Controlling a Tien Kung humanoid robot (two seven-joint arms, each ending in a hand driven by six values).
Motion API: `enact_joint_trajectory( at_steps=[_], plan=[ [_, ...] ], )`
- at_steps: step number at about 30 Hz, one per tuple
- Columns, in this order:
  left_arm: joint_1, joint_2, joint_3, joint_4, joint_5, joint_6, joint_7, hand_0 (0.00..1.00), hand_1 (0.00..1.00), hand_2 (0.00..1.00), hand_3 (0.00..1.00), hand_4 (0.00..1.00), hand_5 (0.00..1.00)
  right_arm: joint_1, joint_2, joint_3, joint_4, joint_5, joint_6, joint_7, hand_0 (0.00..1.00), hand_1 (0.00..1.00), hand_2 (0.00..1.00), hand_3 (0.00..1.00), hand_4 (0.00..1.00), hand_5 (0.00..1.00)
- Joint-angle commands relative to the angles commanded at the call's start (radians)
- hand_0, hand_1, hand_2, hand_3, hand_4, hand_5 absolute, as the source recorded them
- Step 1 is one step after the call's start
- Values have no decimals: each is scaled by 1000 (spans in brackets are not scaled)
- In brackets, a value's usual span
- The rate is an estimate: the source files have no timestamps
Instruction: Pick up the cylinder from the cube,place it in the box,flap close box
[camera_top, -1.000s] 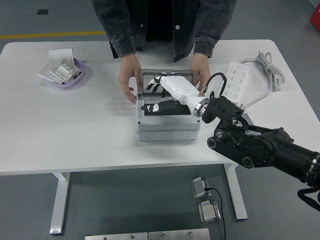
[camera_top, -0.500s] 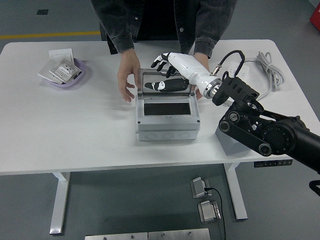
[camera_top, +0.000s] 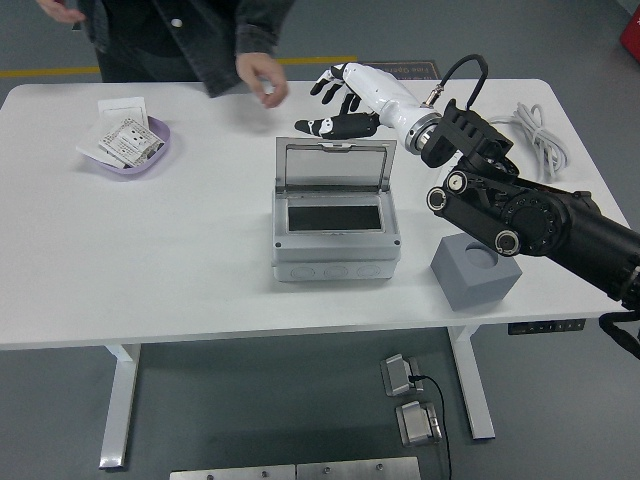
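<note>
Grey box (camera_top: 336, 232) lid (camera_top: 335, 166) stands up; right hand (camera_top: 340, 100), fingers spread and empty, hovers behind it. Next: flap lid shut.

A white counter (camera_top: 150, 270) stands on a grey floor (camera_top: 250, 420); at its far left sits a lilac bowl (camera_top: 150, 150) holding small packets (camera_top: 125, 140), with a white card (camera_top: 122, 106) just behind it; at the far right lie a white power strip (camera_top: 478, 128) and its grey cable (camera_top: 545, 145); a person in a dark jacket (camera_top: 200, 40) stands at the far side, one hand (camera_top: 262, 78) curled above the counter's far edge; two grey pedals (camera_top: 412, 400) rest on the floor below; a yellow line (camera_top: 60, 72) crosses the floor behind.
</note>
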Motion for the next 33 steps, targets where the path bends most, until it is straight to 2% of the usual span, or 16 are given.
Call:
enact_joint_trajectory(
  at_steps=[5, 13, 18, 24, 33],
  plan=[
    [-4, -2, -2, -1, 10, 0, 0, 627, 648, 612, 628, 653, 184, -12, 11, -28, -82, 37, -12, 22, 490, 456, 607, 652, 910, 578],
    [-5, -5, -1, -1, 12, 0, 0, 626, 648, 612, 628, 653, 183, -37, -9, -26, -57, 22, -25, 31, 517, 456, 608, 651, 916, 588],
    [-5, -5, -23, -4, 32, 1, 0, 626, 649, 611, 628, 652, 183, -62, -29, -24, -4, -11, -29, 21, 517, 458, 608, 650, 917, 593],
    [-4, -4, -53, -9, 58, 1, -1, 626, 649, 611, 628, 652, 184, -97, -63, -19, 91, -60, -35, 2, 518, 457, 607, 649, 916, 594],
    [0, -6, -54, -8, 57, 1, -1, 627, 649, 611, 628, 652, 184, -142, -117, 6, 243, -160, -30, -48, 516, 448, 608, 651, 904, 606]
  ],
)
